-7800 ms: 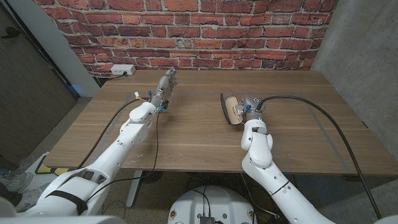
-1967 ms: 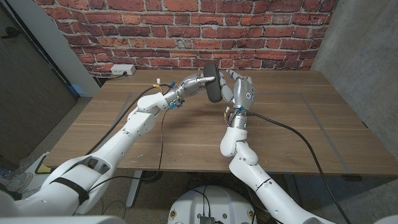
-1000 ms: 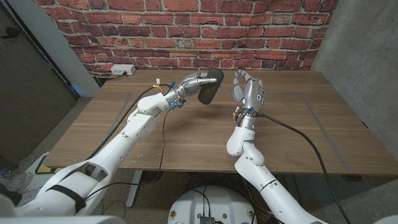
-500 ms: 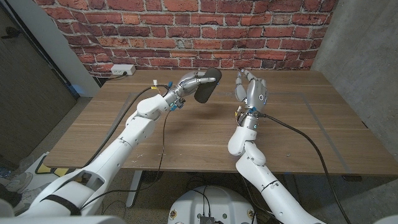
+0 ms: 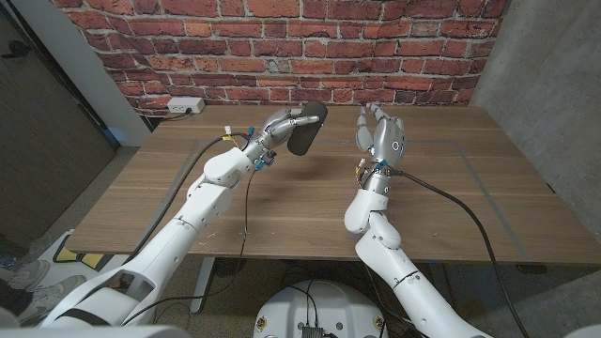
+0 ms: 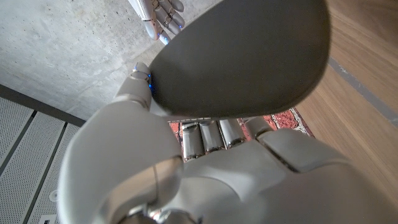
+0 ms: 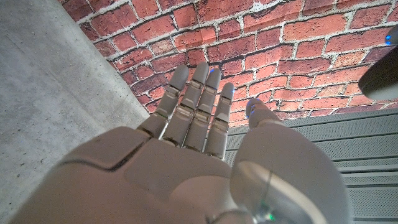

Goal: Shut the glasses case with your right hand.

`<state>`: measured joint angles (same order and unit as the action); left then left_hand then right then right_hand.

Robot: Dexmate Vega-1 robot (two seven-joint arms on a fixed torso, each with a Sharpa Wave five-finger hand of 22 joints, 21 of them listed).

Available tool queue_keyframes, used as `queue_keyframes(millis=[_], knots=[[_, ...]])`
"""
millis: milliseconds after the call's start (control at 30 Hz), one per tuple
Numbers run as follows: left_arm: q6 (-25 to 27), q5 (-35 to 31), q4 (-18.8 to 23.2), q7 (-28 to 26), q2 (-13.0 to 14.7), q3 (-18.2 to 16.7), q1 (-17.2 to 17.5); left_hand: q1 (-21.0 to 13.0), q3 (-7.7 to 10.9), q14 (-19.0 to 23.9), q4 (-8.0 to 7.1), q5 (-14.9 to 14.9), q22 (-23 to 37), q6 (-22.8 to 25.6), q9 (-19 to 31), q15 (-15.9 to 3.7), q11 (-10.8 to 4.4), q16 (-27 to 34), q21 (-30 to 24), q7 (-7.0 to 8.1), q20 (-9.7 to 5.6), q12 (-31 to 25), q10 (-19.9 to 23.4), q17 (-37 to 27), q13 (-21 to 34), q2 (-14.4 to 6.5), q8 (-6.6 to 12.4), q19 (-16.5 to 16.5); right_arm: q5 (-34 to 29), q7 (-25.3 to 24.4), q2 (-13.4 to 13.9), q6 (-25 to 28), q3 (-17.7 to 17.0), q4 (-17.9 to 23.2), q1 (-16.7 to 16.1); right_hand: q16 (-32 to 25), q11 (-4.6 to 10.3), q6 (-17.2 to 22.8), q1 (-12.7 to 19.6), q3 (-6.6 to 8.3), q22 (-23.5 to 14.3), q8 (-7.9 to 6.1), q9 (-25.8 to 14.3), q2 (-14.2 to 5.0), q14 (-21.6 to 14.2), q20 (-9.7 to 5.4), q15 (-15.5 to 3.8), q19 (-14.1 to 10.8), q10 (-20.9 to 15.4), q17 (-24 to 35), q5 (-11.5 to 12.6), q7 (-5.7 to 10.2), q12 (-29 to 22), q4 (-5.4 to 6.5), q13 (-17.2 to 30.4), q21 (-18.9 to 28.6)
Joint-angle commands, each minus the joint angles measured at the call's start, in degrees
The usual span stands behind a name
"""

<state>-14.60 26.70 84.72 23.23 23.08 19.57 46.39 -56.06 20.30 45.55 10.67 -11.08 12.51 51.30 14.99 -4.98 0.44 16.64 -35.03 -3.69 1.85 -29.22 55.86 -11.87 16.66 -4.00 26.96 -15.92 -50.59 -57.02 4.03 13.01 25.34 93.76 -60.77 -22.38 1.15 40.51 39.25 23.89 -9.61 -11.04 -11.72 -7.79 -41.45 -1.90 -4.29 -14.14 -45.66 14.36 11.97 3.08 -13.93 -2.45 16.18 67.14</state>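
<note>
The right hand (image 5: 380, 139) stands raised with its fingers spread, holding nothing, while just across from it the left hand (image 5: 278, 128) grips the closed dark glasses case (image 5: 307, 130) in the air above the wooden tabletop (image 5: 282, 202).

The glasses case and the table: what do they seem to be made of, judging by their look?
Glasses case: dark grey with a matte, even surface and no sheen in the left wrist view; it looks like a hard shell covered in plastic or faux leather, but which one is unclear. The left hand holds it above the table.
Table: brown with long grain lines, so wood or wood veneer, in a satin finish.
</note>
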Motion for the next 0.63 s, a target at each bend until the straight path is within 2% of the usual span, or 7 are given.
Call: queue_keyframes(millis=[33,633], knots=[[-1.1,1.2,0.4,-1.9,-1.0,-2.1,2.4,-5.7,7.09,0.1,-4.30,-0.2,0.0,1.7,0.4,-7.46,-8.15,-0.6,-0.2,-0.50,0.18,-0.6,7.9,-0.2,0.5,-5.7,0.03,0.8,-0.6,0.3,-0.5,1.7,0.3,0.3,0.3,0.3,-0.25,0.2,-0.3,0.47,-0.1,-0.29,-0.1,0.21,-0.3,-0.41,-2.76,-0.3,-0.3,0.1,0.3,-0.21,0.1,-0.04,0.0,-0.4],[-1.0,1.5,1.2,-6.4,-2.0,-4.7,6.5,-5.3,7.77,-0.1,-5.02,-0.1,-0.2,2.7,1.1,-7.36,-8.39,-1.7,-0.5,-0.37,-0.05,-1.5,7.4,-0.3,1.6,-5.4,0.16,1.4,-2.6,0.0,-0.7,4.2,1.6,3.7,-2.8,0.7,-0.06,0.3,-0.7,0.95,-0.2,-0.35,0.0,0.19,-0.7,-0.41,-2.92,-0.5,-0.5,-0.1,0.3,-0.16,0.1,-0.22,-0.5,-0.8]])
